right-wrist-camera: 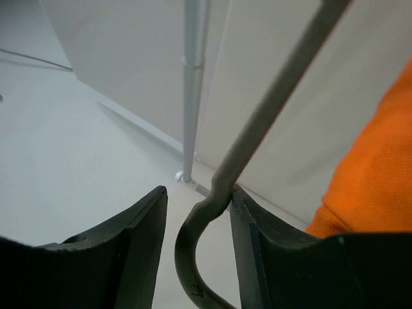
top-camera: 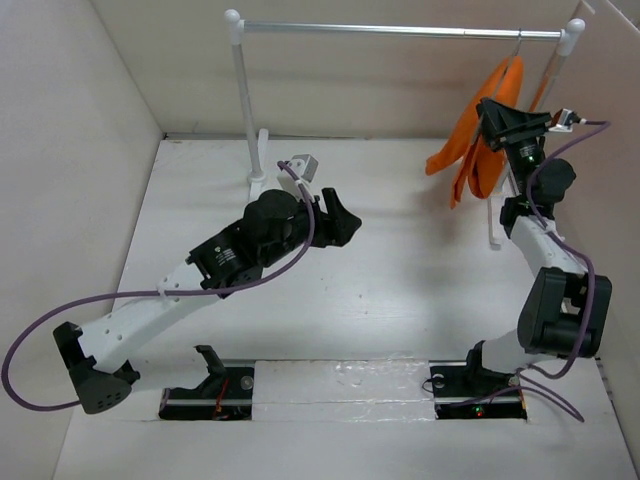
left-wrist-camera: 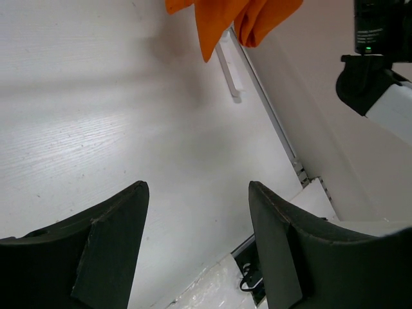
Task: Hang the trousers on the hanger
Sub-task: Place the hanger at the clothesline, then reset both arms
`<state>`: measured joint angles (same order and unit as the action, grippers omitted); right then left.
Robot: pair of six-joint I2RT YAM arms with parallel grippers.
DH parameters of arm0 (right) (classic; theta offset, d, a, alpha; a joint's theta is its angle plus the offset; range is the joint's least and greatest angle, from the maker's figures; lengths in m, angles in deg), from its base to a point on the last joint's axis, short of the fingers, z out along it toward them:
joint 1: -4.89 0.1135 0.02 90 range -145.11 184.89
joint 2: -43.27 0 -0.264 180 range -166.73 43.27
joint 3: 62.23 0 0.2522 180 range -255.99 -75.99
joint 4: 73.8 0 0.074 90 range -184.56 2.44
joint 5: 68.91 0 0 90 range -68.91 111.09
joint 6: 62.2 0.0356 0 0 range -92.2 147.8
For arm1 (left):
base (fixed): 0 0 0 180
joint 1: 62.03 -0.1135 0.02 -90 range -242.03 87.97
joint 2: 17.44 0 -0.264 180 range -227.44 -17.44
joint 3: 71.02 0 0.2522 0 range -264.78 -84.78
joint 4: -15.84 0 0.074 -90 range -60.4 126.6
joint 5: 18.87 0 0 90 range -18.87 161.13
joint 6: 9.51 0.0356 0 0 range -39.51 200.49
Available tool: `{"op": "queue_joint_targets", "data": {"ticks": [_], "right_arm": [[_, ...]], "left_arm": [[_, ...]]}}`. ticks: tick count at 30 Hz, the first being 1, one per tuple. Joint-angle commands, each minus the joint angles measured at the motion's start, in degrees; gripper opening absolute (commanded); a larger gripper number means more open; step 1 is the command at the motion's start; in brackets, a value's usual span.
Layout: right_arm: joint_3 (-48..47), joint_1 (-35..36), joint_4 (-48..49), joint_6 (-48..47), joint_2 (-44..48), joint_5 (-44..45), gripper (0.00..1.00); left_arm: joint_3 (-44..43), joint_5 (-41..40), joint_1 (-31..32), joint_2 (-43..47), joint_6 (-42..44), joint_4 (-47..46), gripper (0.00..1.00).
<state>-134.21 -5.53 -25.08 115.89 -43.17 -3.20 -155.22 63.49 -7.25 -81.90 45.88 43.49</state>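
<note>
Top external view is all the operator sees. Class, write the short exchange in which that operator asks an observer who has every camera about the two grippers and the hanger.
Operator: Is the right gripper clamped on the hanger?
Observer: No. The right wrist view shows its wire between jaws standing wider than it.
Operator: And the left gripper?
Observer: Its wrist view shows it open and empty, the trousers hanging at the top of that picture.

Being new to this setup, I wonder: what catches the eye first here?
The bright orange trousers, hanging below the silver rail at the far right. There the right claw stands open around the thin hanger, while the left claw is open well above the table.
</note>
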Motion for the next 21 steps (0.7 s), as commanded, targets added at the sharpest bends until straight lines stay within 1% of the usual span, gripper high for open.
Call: {"op": "queue_joint_targets", "data": {"ticks": [1,2,3,5,6,7,8,9,10,11,12,14,17,21], "right_arm": [[-1.2,-1.6,-2.1,-7.1,6.4,-4.6,0.50],[-1.4,-3.2,-4.0,-8.5,8.5,-5.4,0.55],[-1.7,-3.8,-8.4,-11.4,9.1,-6.3,0.56],[-4.7,-5.2,-13.1,-14.5,10.1,-10.2,0.59],[-6.5,-6.3,-19.9,-19.4,10.9,-12.1,0.69],[-7.3,-6.3,-19.9,-19.5,10.9,-12.5,0.70],[-8.1,-7.2,-22.2,-21.3,12.1,-13.1,0.82],[-11.6,-8.8,-30.3,-28.0,12.9,-15.1,1.00],[-11.7,-8.8,-30.4,-28.1,12.9,-15.1,1.00],[-13.0,-8.8,-37.6,-34.0,14.0,-15.3,1.00],[-14.1,-9.8,-41.7,-37.1,14.6,-15.2,1.00],[-16.4,-11.3,-49.5,-43.7,15.9,-14.5,1.00],[-18.6,-14.4,-55.4,-49.5,18.0,-14.6,1.00],[-21.2,-16.7,-57.5,-53.0,20.6,-16.8,1.00]], "left_arm": [[-3.0,-1.5,0.1,-0.2,0.4,-1.5,0.60],[-4.1,-2.3,0.1,-0.7,0.7,-0.8,0.64],[-4.6,-2.9,-0.5,-1.1,1.0,-0.3,0.66],[-6.3,-3.5,-0.5,-2.1,1.6,0.9,0.69],[-7.3,-3.0,-2.8,-2.8,1.8,1.6,0.74],[-7.3,-3.0,-2.8,-3.2,1.8,1.6,0.74],[-8.5,-1.8,-3.7,-3.6,1.9,2.2,0.77],[-9.4,-0.5,-6.3,-4.4,1.8,1.9,0.79],[-9.7,-0.4,-6.4,-4.4,1.8,1.9,0.79],[-9.9,1.1,-7.1,-4.5,1.8,1.7,0.80],[-10.2,1.7,-8.6,-4.8,1.6,1.3,0.81],[-11.3,2.5,-9.9,-5.1,1.2,1.0,0.85],[-13.4,4.5,-11.6,-6.4,1.2,1.1,0.86],[-15.7,4.7,-12.3,-8.0,1.3,3.2,0.87]]}}
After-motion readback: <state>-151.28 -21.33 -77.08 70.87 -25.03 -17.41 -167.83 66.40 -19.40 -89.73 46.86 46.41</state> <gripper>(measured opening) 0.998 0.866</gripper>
